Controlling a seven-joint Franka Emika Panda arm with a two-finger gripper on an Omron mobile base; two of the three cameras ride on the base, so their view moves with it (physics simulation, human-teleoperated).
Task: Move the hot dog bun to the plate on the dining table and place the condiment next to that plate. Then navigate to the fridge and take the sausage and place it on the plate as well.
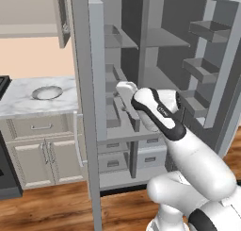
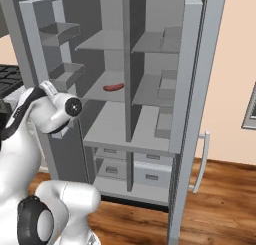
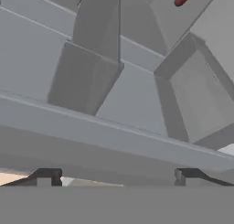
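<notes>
The fridge [image 2: 150, 89] is seen with both doors swung wide, grey shelves and door bins exposed. The sausage [image 2: 113, 87] is found lying on a middle shelf of the left compartment, near the central divider in the right base view; in the hand view it is seen at about 1 o'clock, at the top edge. The hand [image 3: 119, 175] is seen with its two dark tips set wide apart and nothing between them: open, holding nothing. It is pointed at the fridge's open left door, with shelf edges and a door bin [image 3: 201, 95] in front of it, well apart from the sausage. In the left base view, at about 9 o'clock, a marble tabletop [image 1: 19, 103] over beige cabinets is noted, with a small silvery dish [image 1: 47, 92] resting on it.
</notes>
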